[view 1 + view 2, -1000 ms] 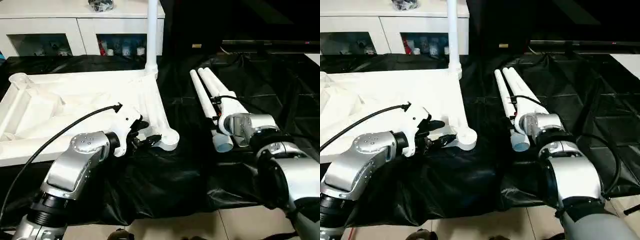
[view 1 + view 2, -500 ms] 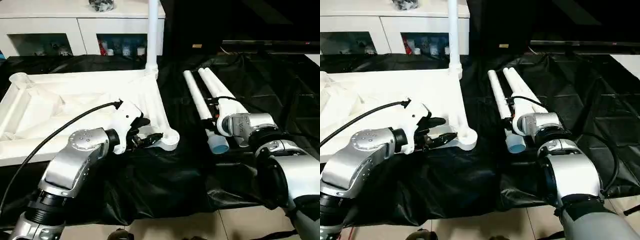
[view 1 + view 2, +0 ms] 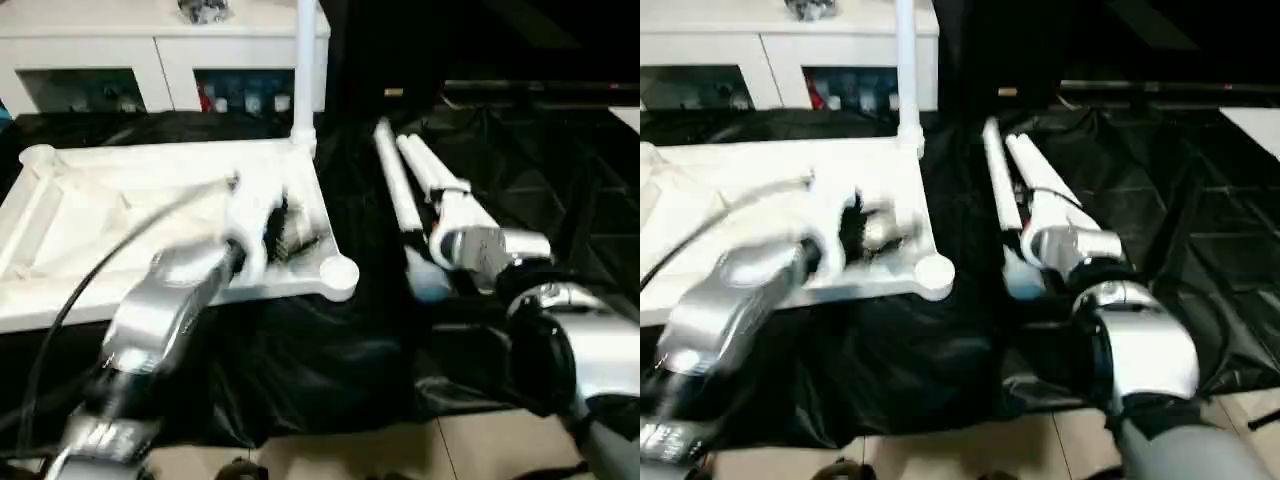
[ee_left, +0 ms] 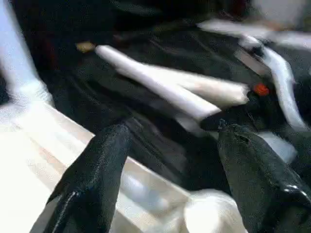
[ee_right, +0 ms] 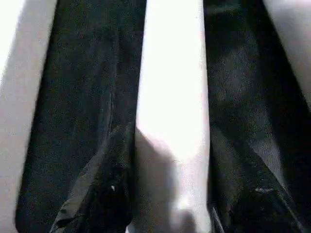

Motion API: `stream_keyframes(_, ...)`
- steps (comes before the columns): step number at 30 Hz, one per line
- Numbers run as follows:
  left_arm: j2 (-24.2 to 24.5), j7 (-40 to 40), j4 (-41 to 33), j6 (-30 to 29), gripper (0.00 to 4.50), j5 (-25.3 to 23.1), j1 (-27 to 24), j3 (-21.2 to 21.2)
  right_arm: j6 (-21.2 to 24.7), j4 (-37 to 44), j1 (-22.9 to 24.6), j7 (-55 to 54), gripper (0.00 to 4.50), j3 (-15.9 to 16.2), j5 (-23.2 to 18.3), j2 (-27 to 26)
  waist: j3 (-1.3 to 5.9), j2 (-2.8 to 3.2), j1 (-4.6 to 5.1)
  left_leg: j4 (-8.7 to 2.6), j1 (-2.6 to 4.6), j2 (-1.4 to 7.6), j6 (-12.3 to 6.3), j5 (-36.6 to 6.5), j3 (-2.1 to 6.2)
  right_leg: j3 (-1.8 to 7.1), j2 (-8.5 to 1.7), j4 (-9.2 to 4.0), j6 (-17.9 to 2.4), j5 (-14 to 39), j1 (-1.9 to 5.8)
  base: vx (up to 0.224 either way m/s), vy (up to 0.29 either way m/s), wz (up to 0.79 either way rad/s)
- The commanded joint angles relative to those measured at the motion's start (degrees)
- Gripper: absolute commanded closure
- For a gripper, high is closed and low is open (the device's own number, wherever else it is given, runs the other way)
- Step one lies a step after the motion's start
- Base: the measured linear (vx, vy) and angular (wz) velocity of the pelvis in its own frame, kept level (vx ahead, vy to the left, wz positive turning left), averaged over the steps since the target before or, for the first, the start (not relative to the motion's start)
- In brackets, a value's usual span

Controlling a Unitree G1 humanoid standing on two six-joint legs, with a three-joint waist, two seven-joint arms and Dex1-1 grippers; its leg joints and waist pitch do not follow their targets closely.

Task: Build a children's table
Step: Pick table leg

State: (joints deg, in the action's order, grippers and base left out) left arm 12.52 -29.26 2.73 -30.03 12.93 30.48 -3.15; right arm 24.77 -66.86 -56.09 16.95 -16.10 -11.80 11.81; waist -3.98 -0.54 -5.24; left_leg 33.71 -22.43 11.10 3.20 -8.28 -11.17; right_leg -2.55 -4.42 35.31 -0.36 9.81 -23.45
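The white table top point(image 3: 90, 215) lies underside up on the left, with one leg point(image 3: 303, 60) standing upright in its far right corner socket. My left gripper point(image 4: 170, 160) is open and hovers over the top's right rim, a little behind the near corner socket point(image 3: 340, 275). My right gripper point(image 5: 175, 194) is shut on a loose leg point(image 3: 393, 185); the white tube runs between its black fingers point(image 5: 104, 194). Beside that leg, two more legs lie on the black sheet.
A black sheet point(image 3: 330, 370) covers the work surface and hangs over its near edge, with tiled floor point(image 3: 420, 450) below. A white cabinet with glass doors point(image 3: 100, 70) stands behind the table top. A dark shelf edge point(image 3: 540, 92) runs along the back right.
My left gripper has risen from beside the near corner socket to above the right rim. The leg in my right gripper has swung away from the other legs, its far end further back.
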Motion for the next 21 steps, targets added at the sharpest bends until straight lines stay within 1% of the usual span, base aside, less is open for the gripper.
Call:
stream_keyframes(1,-2.7,2.5,2.5,0.1,1.20,2.6,3.7,2.3,-6.4,10.5,2.8,5.4,2.66,-1.2,-3.5,-2.4,5.27,0.85,-0.05,-3.23,1.60,1.45,1.55,-15.6,0.89,1.69,-2.86,-3.57,-10.5,7.8,2.58,0.000,0.000,0.00)
stream_keyframes(2,-3.0,2.7,2.8,0.0,1.20,2.9,4.0,2.5,-7.0,11.6,3.2,6.0,2.66,-1.2,-3.7,-2.6,5.32,1.47,-0.11,-3.20,1.34,1.20,1.07,-14.2,0.89,1.62,-2.69,-3.29,-11.0,5.6,2.85,0.000,0.000,0.00)
stream_keyframes(3,-5.2,3.3,5.5,-2.3,1.03,5.1,6.4,4.1,-8.5,22.2,7.8,11.6,2.66,-0.4,-6.8,-5.1,5.37,2.54,0.15,-2.93,1.46,1.04,-0.66,-12.6,0.69,1.42,-2.01,-3.60,-11.4,-0.5,2.62,0.000,0.000,0.00)
stream_keyframes(4,-6.0,3.5,6.6,-3.0,0.92,5.9,7.3,4.8,-8.7,25.9,9.6,13.3,2.66,0.6,-7.6,-5.7,5.74,2.14,-0.15,-2.68,1.40,1.31,-1.05,-11.6,0.98,1.38,-2.38,-2.79,-12.4,-2.9,2.94,0.000,0.000,0.00)
stream_keyframes(5,-7.5,3.8,8.7,-4.5,0.85,7.5,8.9,6.1,-9.0,33.1,13.1,16.7,2.66,2.4,-9.2,-6.8,5.50,3.85,0.32,-2.62,1.20,0.89,-2.81,-10.9,0.85,1.03,-1.70,-3.41,-12.4,-5.1,2.90,0.000,0.000,0.00)
stream_keyframes(6,-9.4,2.9,11.3,-6.4,0.82,10.4,11.0,7.7,-8.7,41.8,17.8,20.3,2.66,5.4,-10.9,-7.7,5.79,3.33,0.11,-2.30,1.15,1.05,-3.37,-10.6,0.99,1.15,-2.09,-2.79,-13.3,-6.0,3.11,0.000,0.000,0.00)
stream_keyframes(7,-10.6,2.2,12.7,-7.5,0.82,12.3,12.3,8.7,-8.3,46.9,20.6,22.2,2.66,7.3,-11.8,-8.0,5.62,4.90,-0.20,-2.31,0.92,0.81,-4.67,-10.9,0.99,0.93,-2.20,-3.23,-13.2,-3.9,3.21,0.000,0.000,0.00)
stream_keyframes(8,-11.7,1.4,13.8,-8.4,0.73,14.7,13.5,9.9,-7.6,50.5,23.0,23.7,2.66,8.6,-13.1,-8.0,5.69,4.95,-0.43,-2.24,0.65,0.73,-5.33,-11.0,1.17,0.89,-2.77,-3.21,-13.6,-0.1,3.57,0.000,0.000,0.00)
stream_keyframes(9,-11.7,1.4,13.8,-8.4,0.59,14.7,13.5,9.9,-7.6,50.5,23.0,23.7,2.66,8.6,-13.1,-8.0,5.53,5.09,-0.46,-2.25,0.72,0.79,-5.27,-12.2,1.00,0.89,-3.00,-4.02,-13.2,5.9,3.27,0.000,0.000,0.00)
stream_keyframes(10,-12.3,1.0,14.3,-8.9,0.48,15.8,14.0,10.4,-7.2,52.0,24.0,24.3,2.66,9.1,-13.9,-8.0,5.53,5.09,-0.46,-2.25,0.72,0.79,-5.27,-12.2,1.00,0.89,-3.00,-4.02,-13.2,5.9,3.27,0.000,0.000,0.00)
stream_keyframes(11,-12.6,1.2,14.5,-9.3,0.43,16.6,14.3,11.0,-6.9,52.7,24.6,24.8,2.66,9.6,-14.2,-7.9,5.13,5.41,-0.11,-2.51,0.74,0.81,-4.29,-14.5,1.10,0.87,-3.02,-4.81,-12.3,13.9,3.02,0.000,0.000,0.00)
stream_keyframes(12,-13.4,1.7,14.8,-10.0,0.39,18.2,14.8,12.2,-6.5,53.7,25.7,25.7,2.66,10.6,-14.6,-7.8,5.01,4.30,0.24,-2.65,0.56,0.76,-3.94,-15.0,0.99,0.86,-2.86,-5.09,-11.5,15.9,3.08,0.000,0.000,0.00)
stream_keyframes(13,-13.4,1.7,14.8,-10.0,0.39,18.2,14.8,12.2,-6.5,53.7,25.7,25.7,2.66,10.6,-14.6,-7.8,4.99,5.06,0.17,-2.69,0.83,0.80,-3.30,-15.9,1.14,0.88,-3.01,-5.30,-10.3,19.4,2.85,0.000,0.000,0.00)
stream_keyframes(14,-14.1,2.6,15.2,-10.6,0.28,19.7,15.6,13.5,-6.4,55.2,26.7,26.4,2.66,12.1,-14.8,-7.6,4.98,3.90,0.31,-2.78,0.58,0.80,-3.09,-15.2,1.26,0.85,-3.02,-5.09,-9.2,21.1,2.99,0.000,0.000,0.00)
stream_keyframes(15,-14.8,3.6,15.7,-11.0,0.14,20.8,16.1,14.7,-6.2,55.6,26.8,27.2,2.66,13.8,-14.5,-7.3,4.87,3.64,0.27,-2.75,0.69,0.85,-3.05,-15.2,1.14,0.91,-3.07,-5.55,-8.6,22.7,2.60,0.000,0.000,0.00)
stream_keyframes(16,-14.9,3.8,15.9,-11.0,0.02,21.0,16.2,15.0,-6.2,55.9,26.9,27.5,2.66,14.1,-14.3,-7.3,4.86,3.98,0.34,-2.87,0.75,0.92,-2.81,-15.6,1.26,0.83,-3.13,-5.65,-8.4,23.4,2.62,0.000,0.000,0.00)
stream_keyframes(17,-15.3,4.4,16.4,-11.0,0.02,21.4,16.7,15.8,-6.2,56.4,27.2,27.9,2.66,15.1,-13.4,-7.3,4.72,4.08,0.53,-3.01,0.62,0.94,-2.68,-16.0,1.28,0.77,-3.06,-5.85,-8.1,24.0,2.49,0.000,0.000,0.00)
stream_keyframes(18,-15.6,5.0,17.0,-10.3,0.00,21.3,17.0,16.5,-6.9,56.1,27.2,27.6,2.66,16.3,-10.7,-7.3,4.73,3.56,0.57,-2.98,0.77,0.84,-2.33,-16.7,1.25,0.58,-2.88,-5.97,-7.2,24.7,2.36,0.000,0.000,0.00)
stream_keyframes(19,-15.7,5.2,17.2,-10.0,0.00,21.3,17.1,16.8,-7.0,56.1,27.3,27.5,2.66,16.7,-9.9,-7.3,4.68,3.60,0.54,-2.94,1.13,0.85,-2.15,-17.5,1.17,0.67,-2.93,-6.29,-6.8,25.6,1.99,0.000,0.000,0.00)
stream_keyframes(20,-15.8,6.4,17.4,-9.9,0.00,21.4,17.2,17.5,-8.1,54.8,26.7,25.5,2.66,17.6,-7.0,-7.0,4.67,1.55,0.76,-3.01,0.85,0.85,-2.43,-16.9,0.97,0.67,-2.89,-6.53,-6.1,25.9,2.15,0.000,0.000,0.00)
stream_keyframes(21,-15.6,8.8,17.4,-9.3,0.23,20.9,17.3,18.2,-8.6,52.7,25.3,21.7,2.66,17.7,-4.5,-7.1,4.82,2.80,0.26,-3.11,0.94,1.08,-1.74,-15.9,1.33,0.70,-3.21,-5.85,-6.4,25.3,2.03,0.000,0.000,0.00)
